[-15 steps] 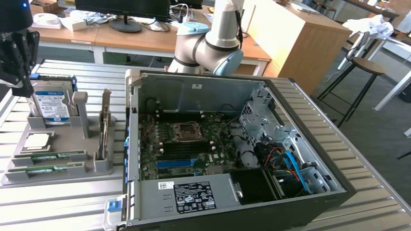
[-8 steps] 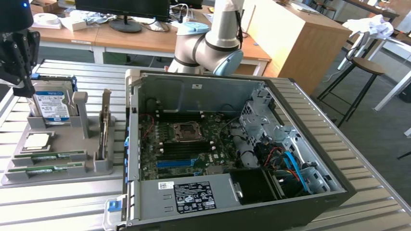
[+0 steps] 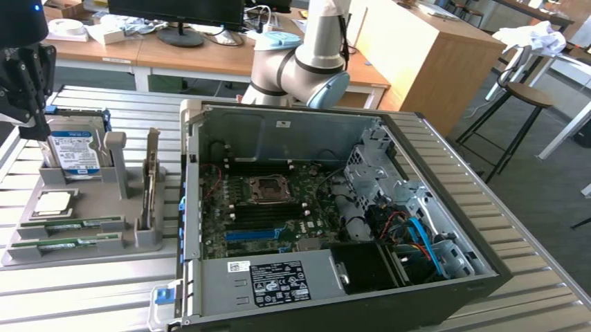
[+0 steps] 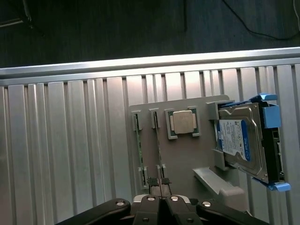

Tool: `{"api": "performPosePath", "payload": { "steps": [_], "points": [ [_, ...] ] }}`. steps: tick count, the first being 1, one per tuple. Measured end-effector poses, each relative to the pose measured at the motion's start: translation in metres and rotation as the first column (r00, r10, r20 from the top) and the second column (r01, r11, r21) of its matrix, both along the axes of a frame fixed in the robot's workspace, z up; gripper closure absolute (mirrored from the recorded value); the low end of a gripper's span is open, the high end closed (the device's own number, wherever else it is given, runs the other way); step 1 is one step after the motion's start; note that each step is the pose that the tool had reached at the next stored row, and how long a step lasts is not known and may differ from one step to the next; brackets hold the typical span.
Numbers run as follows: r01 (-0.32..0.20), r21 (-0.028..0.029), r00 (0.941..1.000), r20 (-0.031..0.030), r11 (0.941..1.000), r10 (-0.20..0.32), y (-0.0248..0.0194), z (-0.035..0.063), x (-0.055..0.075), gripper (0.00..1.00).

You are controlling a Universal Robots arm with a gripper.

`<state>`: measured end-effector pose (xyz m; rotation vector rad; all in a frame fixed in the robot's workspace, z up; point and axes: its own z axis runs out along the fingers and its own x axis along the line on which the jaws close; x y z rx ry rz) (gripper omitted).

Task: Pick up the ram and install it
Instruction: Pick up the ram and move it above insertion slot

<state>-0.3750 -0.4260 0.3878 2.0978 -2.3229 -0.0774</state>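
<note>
Your black gripper [image 4: 159, 182] hangs clenched and empty above the grey plastic holder tray [image 4: 187, 154]. The thin green ram stick [image 3: 72, 225] lies slotted in that tray; going down with the fingers closed could strike its edge.

The silver-grey tubular robot arm [image 3: 319, 41] has rounded joints closed by pale blue end caps [image 3: 277, 40]. Its black metal gripper [image 4: 159, 182] has two slim fingers [image 4: 152, 181], angular black linkages and round silver screws [image 4: 151, 198].

Green ram [image 3: 65, 242], grey tray [image 3: 28, 259], blue-white HDD label [image 3: 76, 153].
</note>
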Motion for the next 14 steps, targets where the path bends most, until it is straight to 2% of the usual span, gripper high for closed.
{"api": "performPosePath", "payload": {
  "steps": [14],
  "points": [
    [-0.028,0.0001,0.9996,0.0001,0.9996,0.028,0.0,-0.0002,0.0,0.9]
  ]
}}
